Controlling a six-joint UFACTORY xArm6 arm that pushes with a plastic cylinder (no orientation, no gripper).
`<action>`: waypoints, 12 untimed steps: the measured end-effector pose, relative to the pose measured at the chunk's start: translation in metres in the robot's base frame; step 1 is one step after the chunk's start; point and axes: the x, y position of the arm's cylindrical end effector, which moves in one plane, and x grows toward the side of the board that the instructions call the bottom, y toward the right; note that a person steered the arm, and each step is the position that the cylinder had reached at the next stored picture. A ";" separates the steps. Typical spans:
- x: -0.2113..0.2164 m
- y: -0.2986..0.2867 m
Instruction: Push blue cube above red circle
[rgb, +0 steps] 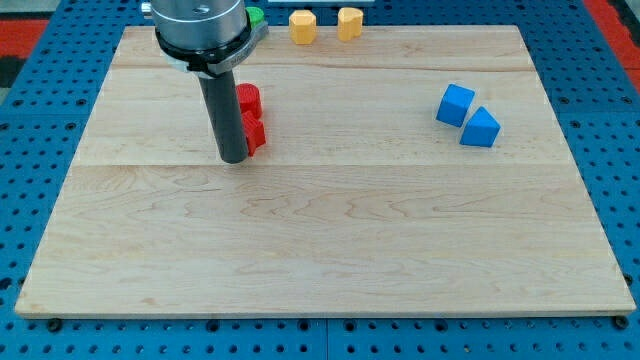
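The blue cube (455, 104) lies at the view's right, touching a second blue block (480, 128) of wedge-like shape just below and right of it. Two red blocks sit left of centre, an upper one (248, 99) and a lower one (254, 133), both partly hidden by my rod; I cannot tell which is the circle. My tip (234, 158) rests on the board right against the lower red block's left side, far to the left of the blue cube.
Two yellow blocks (302, 25) (349, 21) stand at the board's top edge. A green block (256, 17) peeks out beside the arm's body at the top. The wooden board (320, 250) lies on a blue perforated table.
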 end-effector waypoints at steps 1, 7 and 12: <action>0.026 0.042; -0.012 0.351; -0.131 0.303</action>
